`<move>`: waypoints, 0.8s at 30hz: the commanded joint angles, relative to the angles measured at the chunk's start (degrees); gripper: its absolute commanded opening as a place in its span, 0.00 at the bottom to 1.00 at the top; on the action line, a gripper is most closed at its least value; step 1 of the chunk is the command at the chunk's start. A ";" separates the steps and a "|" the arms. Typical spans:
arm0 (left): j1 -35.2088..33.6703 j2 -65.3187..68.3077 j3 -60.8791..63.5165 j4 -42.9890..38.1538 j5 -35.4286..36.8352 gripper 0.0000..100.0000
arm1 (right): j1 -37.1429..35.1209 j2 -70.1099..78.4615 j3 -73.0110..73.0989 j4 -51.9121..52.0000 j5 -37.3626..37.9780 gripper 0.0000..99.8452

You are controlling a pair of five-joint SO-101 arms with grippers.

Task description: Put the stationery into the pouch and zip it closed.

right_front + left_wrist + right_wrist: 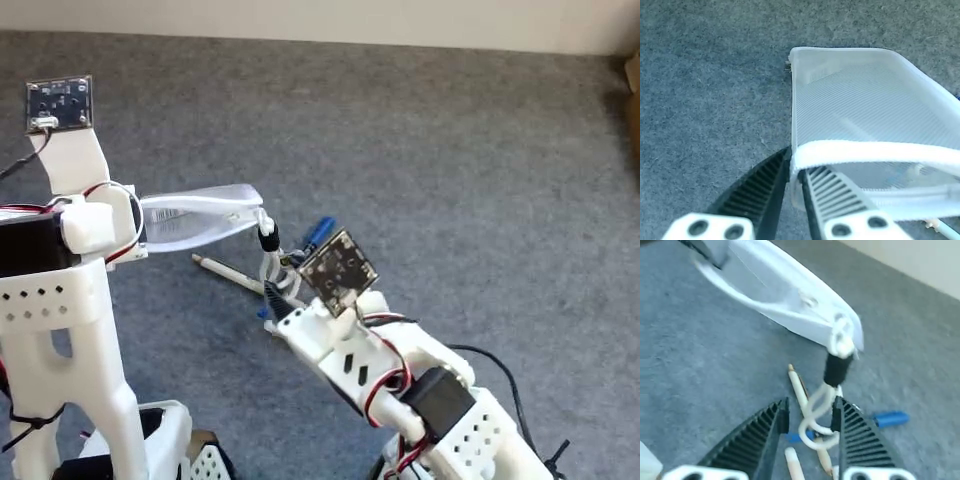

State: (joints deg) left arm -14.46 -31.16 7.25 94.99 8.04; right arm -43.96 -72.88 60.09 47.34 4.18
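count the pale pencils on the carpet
2. A long pencil lies on the carpet under the pull cord of the pouch, in front of the right pincer. A second pencil shows just its end, nearer that pincer. Others may be hidden.

Grey, short-piled carpet covered the counter (480, 150) from edge to edge. A pale wall strip (400, 20) ran along its far side, cream in the right wrist view. A brown edge (634, 100) showed at the right.
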 commanded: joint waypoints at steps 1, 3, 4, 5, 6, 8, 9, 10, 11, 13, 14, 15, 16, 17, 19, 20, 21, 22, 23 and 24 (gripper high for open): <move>-0.84 0.84 0.04 -0.26 0.53 0.01 | 2.95 -1.27 -2.86 2.42 -0.09 0.14; -0.84 0.84 0.04 -0.26 0.53 0.01 | 3.47 -0.75 -2.86 4.26 -0.09 0.14; -0.84 0.84 0.04 -0.26 0.53 0.01 | 3.74 0.04 -2.86 4.70 -0.09 0.14; -0.84 0.84 0.04 -0.26 0.53 0.01 | 3.91 1.19 -2.86 4.88 -0.09 0.14; -0.84 0.84 0.04 -0.26 0.53 0.01 | 3.91 2.77 -2.95 4.88 -0.09 0.14; -0.84 0.84 0.04 -0.26 0.53 0.01 | 4.18 6.90 -3.38 5.05 -0.09 0.14; -0.84 0.84 0.04 -0.26 0.53 0.01 | 4.18 9.27 -3.38 5.14 -0.09 0.14; -0.84 0.84 0.04 -0.26 0.53 0.01 | 4.18 11.65 -3.38 5.23 -0.18 0.14; -0.84 0.84 0.04 -0.26 0.53 0.01 | 4.18 13.67 -3.38 5.23 -0.18 0.14; -0.92 0.84 0.04 -0.26 0.53 0.01 | 4.18 17.19 -3.47 5.32 -0.09 0.14; -0.92 0.84 0.04 -0.26 0.53 0.01 | 4.18 18.51 -3.47 5.32 -0.09 0.14; -0.92 0.84 0.04 -0.26 0.53 0.01 | 4.18 19.56 -3.47 5.32 0.00 0.14; -0.92 0.84 0.04 -0.26 0.53 0.01 | 4.18 20.26 -3.47 5.32 0.88 0.14; -0.92 0.84 0.04 -0.26 0.53 0.01 | 4.18 20.70 -3.47 5.32 2.37 0.14; -0.92 0.84 0.04 -0.26 0.53 0.01 | 4.26 21.32 -3.47 5.32 4.22 0.14; -0.92 0.84 0.04 -0.26 0.53 0.01 | 4.26 21.41 -3.47 5.32 4.75 0.14; -0.92 0.84 0.04 -0.26 0.53 0.01 | 4.26 21.67 -3.47 5.32 5.10 0.14; -0.92 0.84 0.13 -0.26 0.53 0.01 | 4.44 22.02 -3.47 5.32 5.45 0.14; -0.92 0.84 0.13 -0.26 0.53 0.01 | 4.97 22.64 -3.47 5.32 5.63 0.14; -0.92 0.84 0.13 -0.26 0.53 0.01 | 5.58 23.43 -3.47 5.32 5.89 0.14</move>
State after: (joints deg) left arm -14.46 -31.16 7.25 94.99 8.04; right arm -40.26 -50.73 60.09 52.18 8.31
